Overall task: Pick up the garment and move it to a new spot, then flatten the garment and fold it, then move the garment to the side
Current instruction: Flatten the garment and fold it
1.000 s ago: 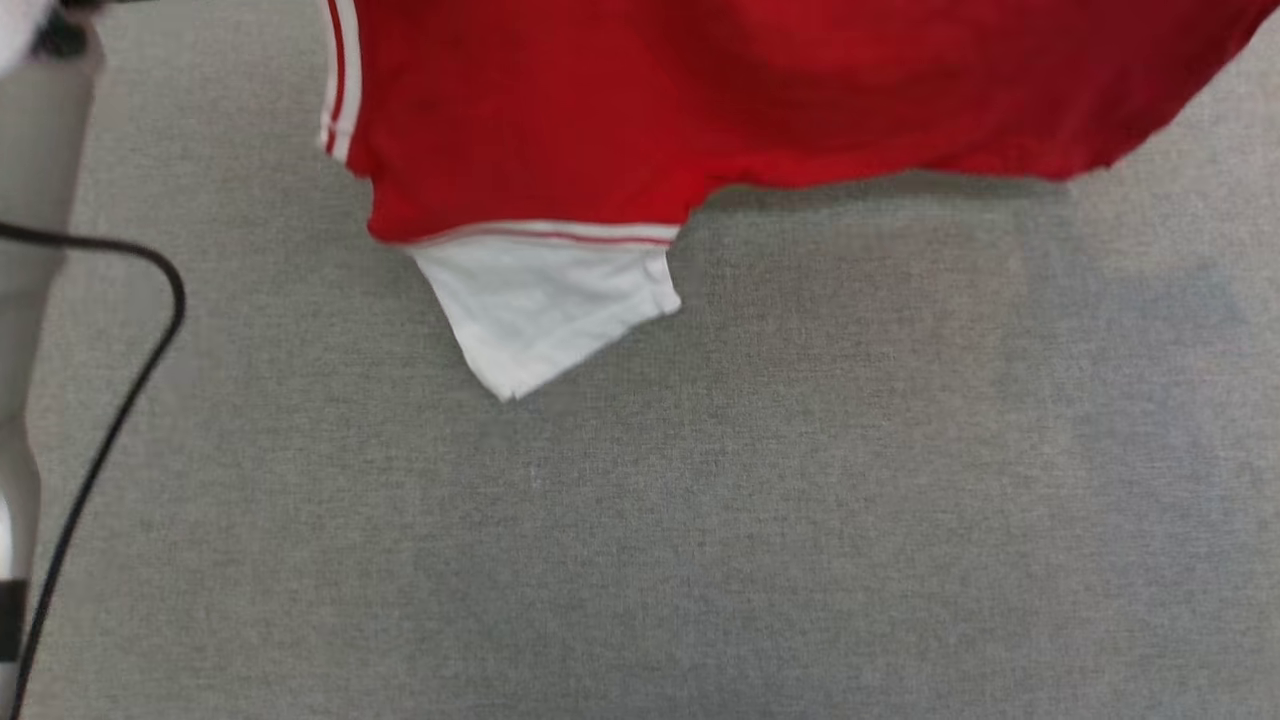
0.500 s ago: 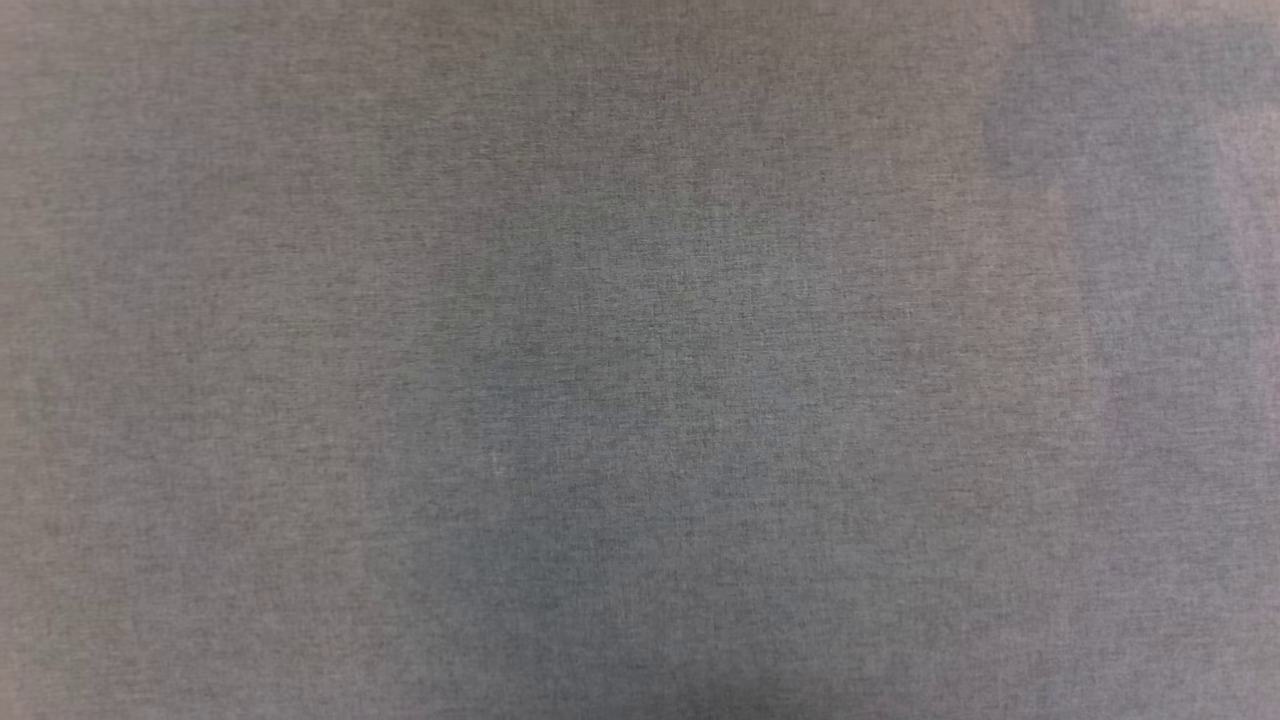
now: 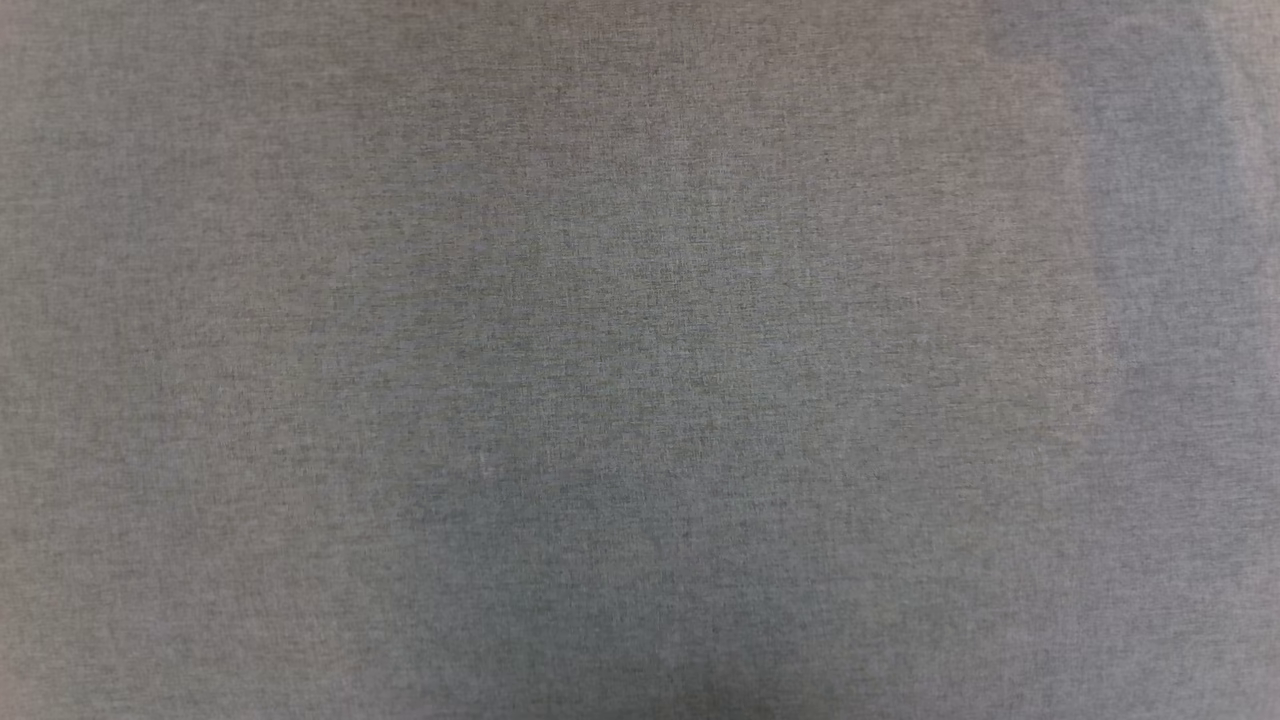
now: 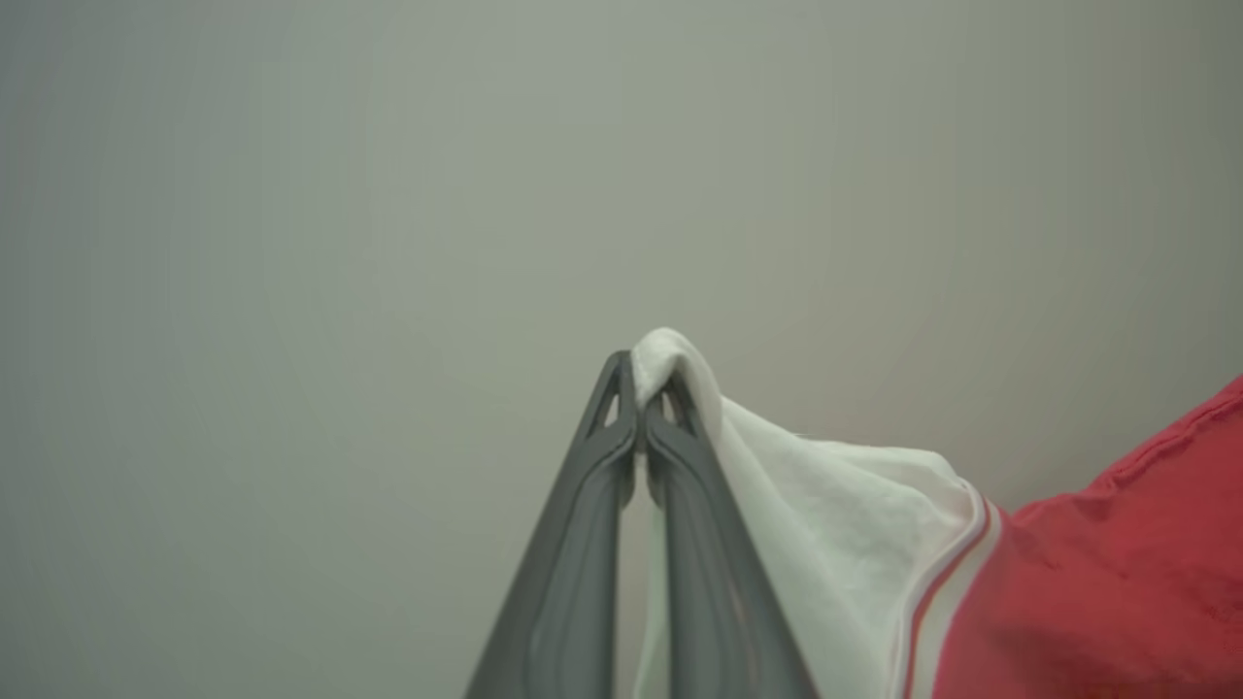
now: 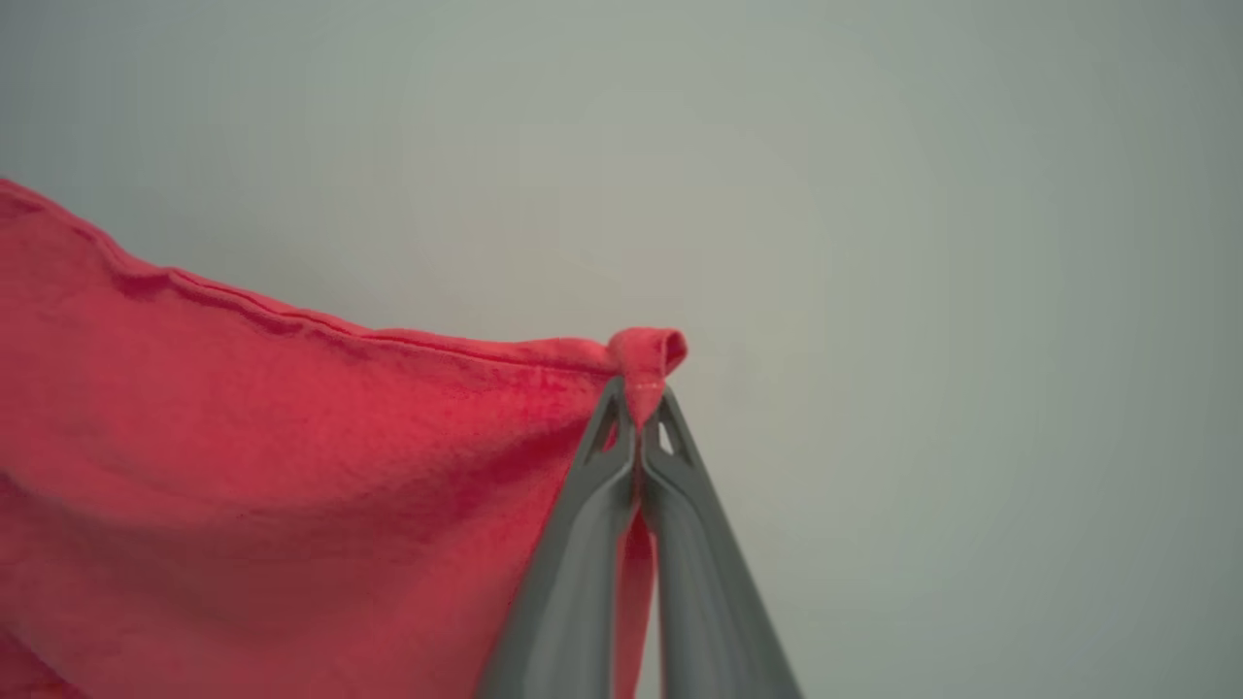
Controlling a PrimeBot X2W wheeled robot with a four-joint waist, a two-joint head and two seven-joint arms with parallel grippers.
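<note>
Garment (image 4: 1097, 582), soft red knit, is held at two points; your left gripper (image 4: 641, 408) pinches the white sleeve's bunched tip, near striped trim; right gripper (image 5: 638, 413) pinches a stitched red hem corner; head view gives flat grey woven cloth (image 3: 640, 360).

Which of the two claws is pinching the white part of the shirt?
The left gripper, shut on the white sleeve; the right gripper pinches red hem.

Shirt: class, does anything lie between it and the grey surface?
Nothing visible does: the grey surface is bare. The left end effector pinches the shirt by its white sleeve, the right end effector by its red edge.
</note>
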